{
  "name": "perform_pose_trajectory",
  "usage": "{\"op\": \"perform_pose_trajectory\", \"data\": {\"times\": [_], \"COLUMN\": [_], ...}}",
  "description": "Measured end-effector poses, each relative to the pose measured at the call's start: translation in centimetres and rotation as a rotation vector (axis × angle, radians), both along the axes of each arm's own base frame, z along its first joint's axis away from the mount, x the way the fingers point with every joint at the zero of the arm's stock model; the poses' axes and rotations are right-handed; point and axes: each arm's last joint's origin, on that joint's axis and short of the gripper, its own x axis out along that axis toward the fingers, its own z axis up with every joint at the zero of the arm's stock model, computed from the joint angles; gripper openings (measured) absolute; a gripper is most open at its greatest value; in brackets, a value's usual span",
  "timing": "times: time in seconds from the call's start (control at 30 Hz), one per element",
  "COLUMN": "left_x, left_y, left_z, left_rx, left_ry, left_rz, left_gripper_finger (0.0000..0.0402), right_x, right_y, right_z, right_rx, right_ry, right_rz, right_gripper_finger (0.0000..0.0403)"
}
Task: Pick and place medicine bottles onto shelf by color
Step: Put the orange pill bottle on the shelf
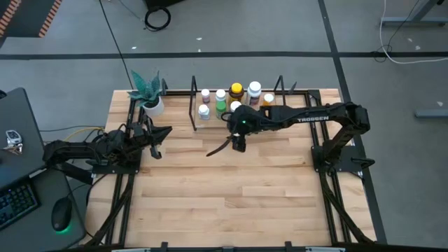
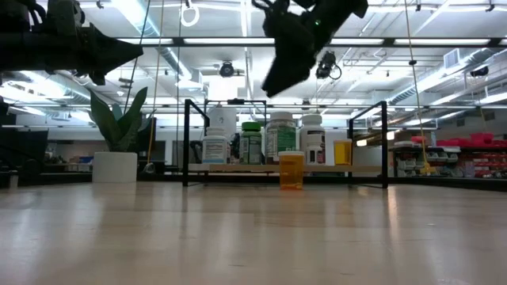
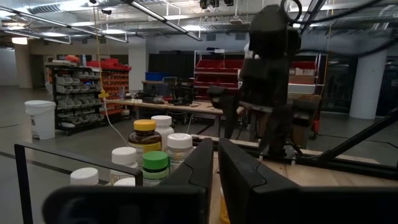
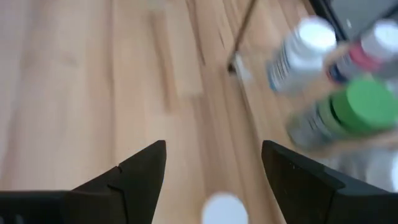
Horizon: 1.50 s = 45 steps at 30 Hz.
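The shelf (image 1: pixel 210 127) stands at the table's far edge with several medicine bottles on it: a yellow-capped one (image 1: pixel 236 89), a green one (image 1: pixel 221 105), white-capped ones (image 1: pixel 254 89) and an orange one (image 1: pixel 268 99). An orange-bodied, white-capped bottle (image 2: pixel 291 170) stands upright on the table in front of the shelf. My right gripper (image 4: pixel 213 165) hangs open high above it, fingers pointing down, and the bottle's white cap (image 4: pixel 224 210) shows below between them. My left gripper (image 1: pixel 158 136) waits shut above the table's left side, beside the plant pot.
A white pot with a teal plant (image 1: pixel 149 96) stands at the table's far left corner, close to my left gripper. The shelf's black wire uprights (image 2: pixel 187 142) rise at both ends. Bare wooden tabletop (image 1: pixel 231 196) stretches from the shelf toward the near edge.
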Motion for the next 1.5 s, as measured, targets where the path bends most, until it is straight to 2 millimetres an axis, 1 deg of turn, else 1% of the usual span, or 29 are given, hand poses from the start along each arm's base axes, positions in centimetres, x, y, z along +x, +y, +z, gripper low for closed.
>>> {"op": "perform_pose_trajectory", "data": {"times": [0.1,0.23,0.5,0.63,0.7,0.73,0.83,0.97,1.1,1.23,1.33,1.5], "left_x": [0.0,0.0,0.0,0.0,0.0,0.0,0.0,0.0,0.0,0.0,0.0,0.0], "left_y": [0.0,0.0,0.0,0.0,0.0,0.0,0.0,0.0,0.0,0.0,0.0,0.0], "left_z": [0.0,0.0,0.0,0.0,0.0,0.0,0.0,0.0,0.0,0.0,0.0,0.0], "left_rx": [0.000,0.000,0.000,0.000,0.000,0.000,0.000,0.000,0.000,0.000,0.000,0.000], "left_ry": [0.000,0.000,0.000,0.000,0.000,-0.002,0.003,0.000,-0.001,-0.001,-0.002,-0.001], "left_rz": [0.000,0.000,0.000,0.000,0.000,0.000,0.000,0.000,0.000,0.000,0.000,0.000], "left_gripper_finger": [0.0037,0.0038,0.0028,0.0032,0.0035,0.0037,0.0040,0.0038,0.0032,0.0028,0.0028,0.0035], "right_x": [0.5,0.8,1.4,2.1,2.8,2.9,3.3,3.1,2.7,2.0,1.6,0.8], "right_y": [0.4,1.2,3.2,3.9,4.1,4.2,4.1,3.9,3.3,2.5,2.1,1.3], "right_z": [0.5,0.7,1.3,0.9,0.8,0.4,-0.3,-0.4,-1.0,-2.5,-3.5,-5.1], "right_rx": [0.005,0.005,0.013,0.001,-0.007,-0.009,-0.013,-0.020,-0.055,-0.055,-0.053,-0.065], "right_ry": [-0.070,-0.099,-0.180,-0.209,-0.250,-0.238,-0.221,-0.200,-0.120,-0.060,-0.019,0.038], "right_rz": [0.030,0.054,0.091,0.109,0.120,0.124,0.124,0.111,0.085,0.038,0.036,0.026], "right_gripper_finger": [0.0271,0.0271,0.0271,0.0272,0.0272,0.0272,0.0272,0.0272,0.0272,0.0273,0.0276,0.0302]}}
